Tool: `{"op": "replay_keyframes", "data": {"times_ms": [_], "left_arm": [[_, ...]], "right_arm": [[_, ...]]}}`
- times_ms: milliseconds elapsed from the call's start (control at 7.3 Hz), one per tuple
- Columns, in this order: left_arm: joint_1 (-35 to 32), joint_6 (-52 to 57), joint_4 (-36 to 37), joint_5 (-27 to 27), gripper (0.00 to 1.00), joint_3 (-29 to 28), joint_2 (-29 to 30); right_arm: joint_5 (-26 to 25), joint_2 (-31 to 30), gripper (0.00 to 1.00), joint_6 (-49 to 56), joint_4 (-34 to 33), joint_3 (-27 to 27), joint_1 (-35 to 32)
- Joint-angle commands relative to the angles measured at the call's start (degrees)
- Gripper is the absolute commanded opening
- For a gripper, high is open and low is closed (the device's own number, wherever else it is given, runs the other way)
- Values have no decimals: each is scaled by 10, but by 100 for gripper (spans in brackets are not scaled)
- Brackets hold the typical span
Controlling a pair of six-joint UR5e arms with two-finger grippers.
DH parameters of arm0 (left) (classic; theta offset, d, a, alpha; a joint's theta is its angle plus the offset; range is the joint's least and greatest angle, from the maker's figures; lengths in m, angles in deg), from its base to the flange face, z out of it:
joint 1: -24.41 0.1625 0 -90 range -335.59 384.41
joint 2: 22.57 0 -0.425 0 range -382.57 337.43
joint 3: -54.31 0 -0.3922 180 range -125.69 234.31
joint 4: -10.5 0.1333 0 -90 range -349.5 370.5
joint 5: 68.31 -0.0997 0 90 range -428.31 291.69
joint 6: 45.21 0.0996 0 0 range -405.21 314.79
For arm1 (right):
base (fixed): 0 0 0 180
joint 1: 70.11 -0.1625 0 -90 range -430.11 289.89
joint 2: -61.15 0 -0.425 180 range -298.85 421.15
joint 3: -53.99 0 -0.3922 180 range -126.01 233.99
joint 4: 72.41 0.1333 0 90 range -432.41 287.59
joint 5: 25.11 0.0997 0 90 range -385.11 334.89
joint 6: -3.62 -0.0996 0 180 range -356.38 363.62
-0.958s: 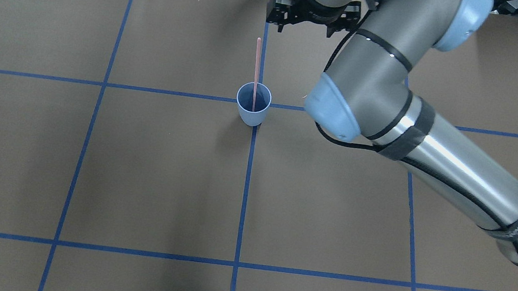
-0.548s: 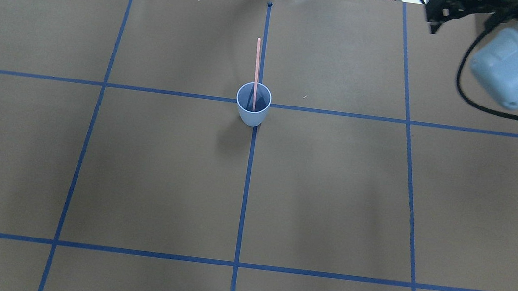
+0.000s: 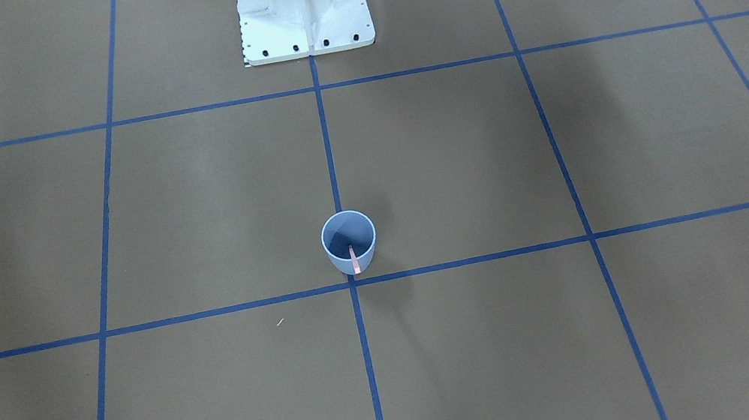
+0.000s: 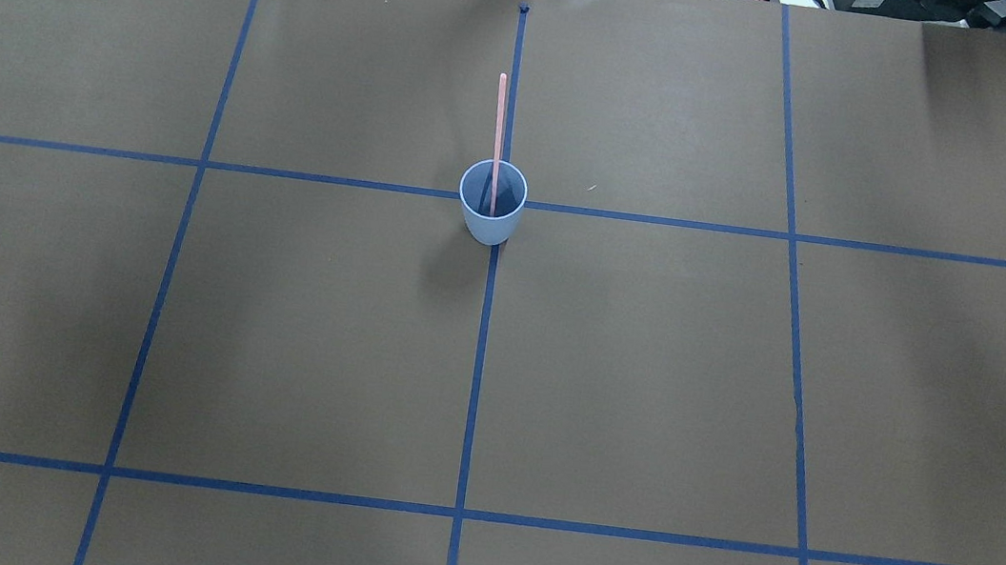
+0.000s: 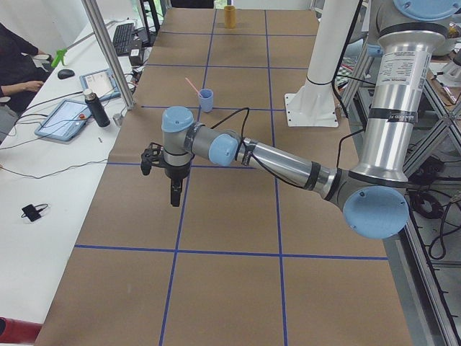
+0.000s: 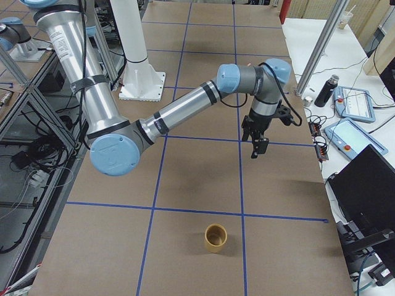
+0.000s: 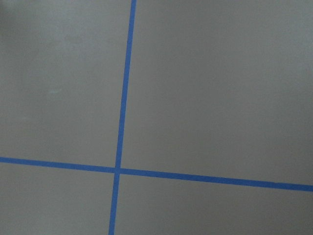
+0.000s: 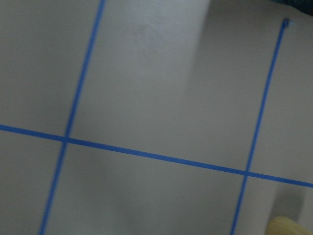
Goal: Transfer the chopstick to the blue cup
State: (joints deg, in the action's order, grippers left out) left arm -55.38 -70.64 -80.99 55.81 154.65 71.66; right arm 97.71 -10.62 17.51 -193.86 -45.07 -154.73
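The blue cup (image 4: 491, 209) stands upright at the table's middle, on a crossing of the blue tape lines. The pale pink chopstick (image 4: 499, 124) stands in it and leans on the far rim, its top tilted away from the robot. Both also show in the front view, the cup (image 3: 348, 233) and the chopstick (image 3: 354, 259), and in the left side view, the cup (image 5: 207, 101). No gripper touches them. My left gripper (image 5: 175, 200) hangs over the table's left part. My right gripper (image 6: 256, 152) hangs over the right part. Both grippers are open.
A tan cup (image 6: 216, 238) stands near the table's right end and shows far off in the left side view (image 5: 230, 14). The white robot base (image 3: 304, 16) is on the near side. A bench with tablets and a bottle (image 5: 96, 108) runs along the far side.
My right arm has swung from beside the cup out of the overhead view to the right. The cup and the chopstick have not moved.
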Motion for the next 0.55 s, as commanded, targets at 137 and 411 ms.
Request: {"op": "replay_keyframes", "data": {"times_ms": [137,411], "left_arm": [[-80,122,-2,62,99,-33,-42],[-106,165,-4,67,99,-52,-52]], "right_arm": [[69,-112,100,28,230,129,-69],[100,-133,100,18,235,146,-88]]}}
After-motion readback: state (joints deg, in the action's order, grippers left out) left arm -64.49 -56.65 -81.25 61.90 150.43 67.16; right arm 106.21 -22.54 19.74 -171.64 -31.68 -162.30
